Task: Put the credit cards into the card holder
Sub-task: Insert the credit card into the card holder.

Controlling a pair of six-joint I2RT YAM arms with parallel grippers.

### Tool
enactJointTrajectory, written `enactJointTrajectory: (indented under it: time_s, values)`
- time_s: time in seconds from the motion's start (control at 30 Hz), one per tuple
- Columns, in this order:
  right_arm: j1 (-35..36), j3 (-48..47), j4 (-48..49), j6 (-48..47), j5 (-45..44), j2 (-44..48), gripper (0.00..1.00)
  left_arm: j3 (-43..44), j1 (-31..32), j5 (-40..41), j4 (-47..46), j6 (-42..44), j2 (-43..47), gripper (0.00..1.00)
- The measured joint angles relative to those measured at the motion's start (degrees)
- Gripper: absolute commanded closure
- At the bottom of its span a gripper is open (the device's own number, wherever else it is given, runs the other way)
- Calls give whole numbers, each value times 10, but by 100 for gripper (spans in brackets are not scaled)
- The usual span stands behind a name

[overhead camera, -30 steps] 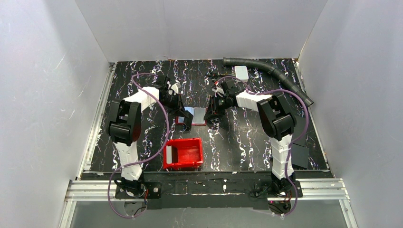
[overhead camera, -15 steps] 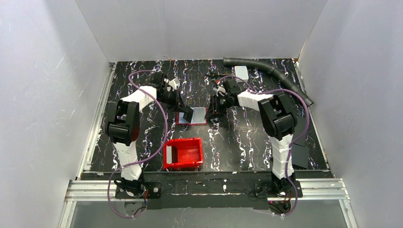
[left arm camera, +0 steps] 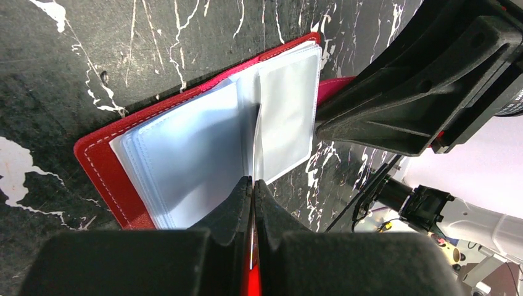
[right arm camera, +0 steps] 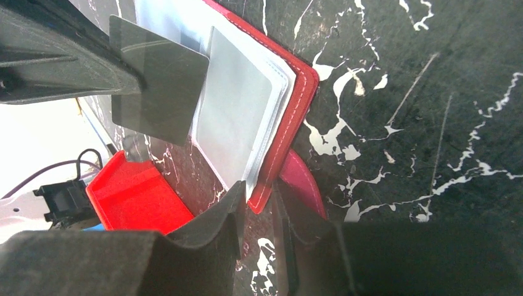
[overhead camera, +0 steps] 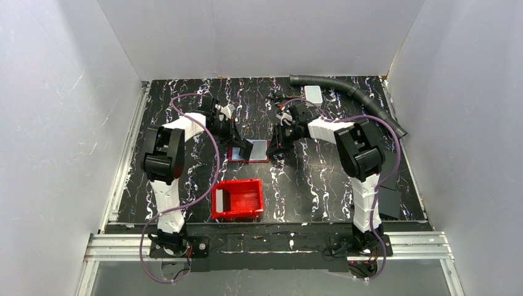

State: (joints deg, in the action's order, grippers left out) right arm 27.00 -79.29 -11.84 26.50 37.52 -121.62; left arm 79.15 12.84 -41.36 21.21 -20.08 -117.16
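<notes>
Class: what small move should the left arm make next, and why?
Probably ease the credit card edge-first into a clear sleeve. The left gripper pinches it above the opened card holder, not yet pocketed, while the right gripper straddles the holder's edge, apparently steadying it.

The card holder [overhead camera: 256, 151] lay between my left pincer [overhead camera: 244, 150], at its nine o'clock, and my right pincer [overhead camera: 274, 151], at three; the bin [overhead camera: 237, 198] sat at six
</notes>
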Motion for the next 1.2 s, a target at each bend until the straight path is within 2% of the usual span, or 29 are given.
enactJointTrajectory:
  time_s: [0.6, 1.2]
  values:
    - [0, -8, -2, -7, 5, -7, 71, 4, -5, -5, 4, 11, -5, 100]
    - [0, -10, -2, -12, 10, -11, 75, 14, -15, -64, -11, -13, -36, 100]
